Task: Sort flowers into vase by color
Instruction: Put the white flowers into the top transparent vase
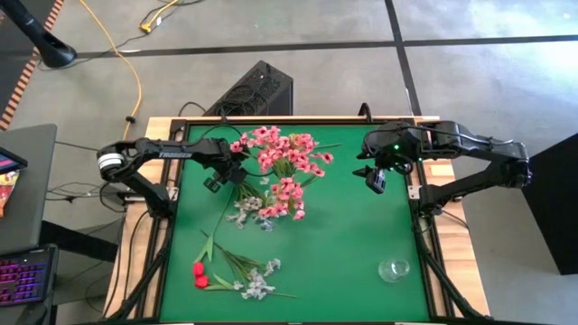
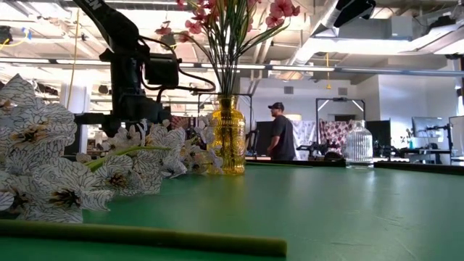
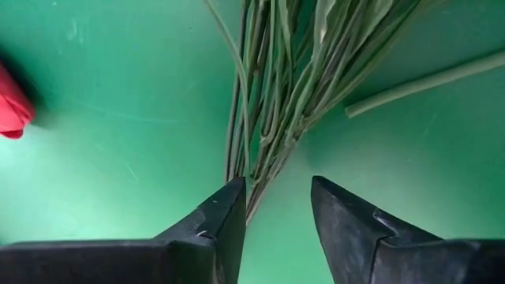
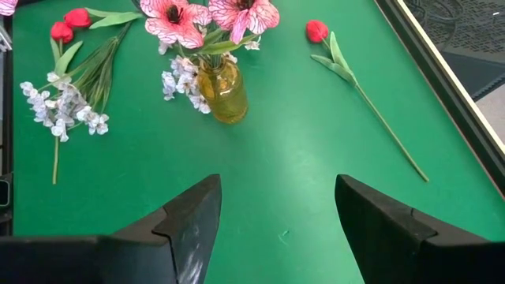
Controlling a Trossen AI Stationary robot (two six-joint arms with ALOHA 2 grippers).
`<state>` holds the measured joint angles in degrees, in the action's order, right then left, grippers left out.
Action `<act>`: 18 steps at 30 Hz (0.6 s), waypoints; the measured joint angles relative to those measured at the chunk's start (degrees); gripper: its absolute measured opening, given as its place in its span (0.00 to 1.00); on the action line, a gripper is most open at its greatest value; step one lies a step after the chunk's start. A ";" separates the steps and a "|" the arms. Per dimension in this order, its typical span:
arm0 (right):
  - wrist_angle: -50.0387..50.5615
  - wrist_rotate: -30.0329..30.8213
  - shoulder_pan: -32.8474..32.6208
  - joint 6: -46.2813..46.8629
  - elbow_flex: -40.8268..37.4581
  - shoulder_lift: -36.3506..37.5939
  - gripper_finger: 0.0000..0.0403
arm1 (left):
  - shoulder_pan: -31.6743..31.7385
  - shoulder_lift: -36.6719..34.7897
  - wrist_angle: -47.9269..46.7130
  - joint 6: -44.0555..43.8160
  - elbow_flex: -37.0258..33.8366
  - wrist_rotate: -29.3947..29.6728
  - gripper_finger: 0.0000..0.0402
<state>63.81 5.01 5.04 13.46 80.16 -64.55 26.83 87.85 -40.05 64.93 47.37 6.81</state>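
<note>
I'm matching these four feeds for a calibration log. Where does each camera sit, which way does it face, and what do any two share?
High view: overhead, straight down; both arms, left end effector, right end effector.
Low view: tabletop height, level across green table into the room; left arm, right gripper at the top edge.
Left wrist view: on the left arm, facing down at green stems; own open fingers.
Right wrist view: on the right arm, across the table; own open fingers.
Shared: yellow vase, low and right wrist views.

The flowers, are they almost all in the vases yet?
Partly. The pink flowers already stand in the yellow vase. The left pincer is open over a bunch of green stems, holding nothing. Left lying: white flowers and red buds. The clear vase is empty. The right pincer waits, open.
</note>
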 joint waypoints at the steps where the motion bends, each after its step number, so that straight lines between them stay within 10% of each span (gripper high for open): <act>1: 0.00 -0.01 0.00 0.01 0.00 0.00 0.69 | 0.00 0.00 -0.01 0.00 0.00 0.00 0.31; 11: 0.00 -0.01 0.00 0.01 0.00 0.00 0.69 | 0.00 0.00 -0.12 -0.87 0.00 -2.15 0.02; 18: 0.00 0.00 0.00 0.01 0.00 0.00 0.69 | -0.07 -0.88 -5.98 -1.62 0.00 -2.67 0.00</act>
<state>63.81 5.01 5.04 13.47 80.16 -64.55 26.76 86.97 -46.03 63.31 47.37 4.14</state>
